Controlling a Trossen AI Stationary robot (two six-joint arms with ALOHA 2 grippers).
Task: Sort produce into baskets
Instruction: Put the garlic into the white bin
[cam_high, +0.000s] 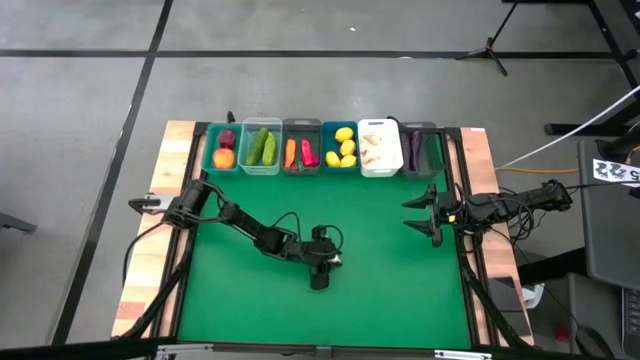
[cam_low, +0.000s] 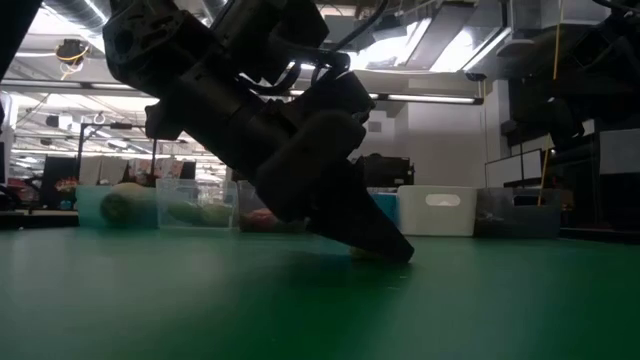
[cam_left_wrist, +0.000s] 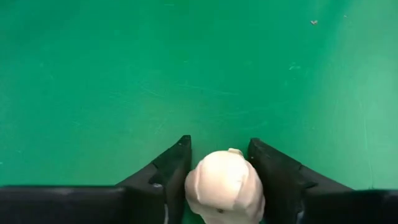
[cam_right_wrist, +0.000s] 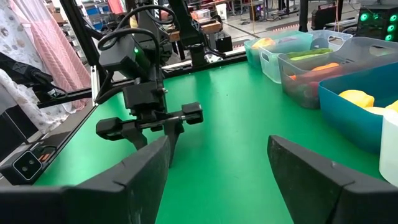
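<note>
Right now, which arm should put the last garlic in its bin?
Left. Its gripper already has the garlic between its fingers on the mat. The right gripper waits open and empty by the table's right edge, though nearer the white bin.

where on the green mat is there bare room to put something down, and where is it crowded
Free: the green mat between the left gripper and the right gripper, and the strip between the row of bins and the arms. Crowded: the bins, and the mat's middle, where the left gripper holds a garlic.
</note>
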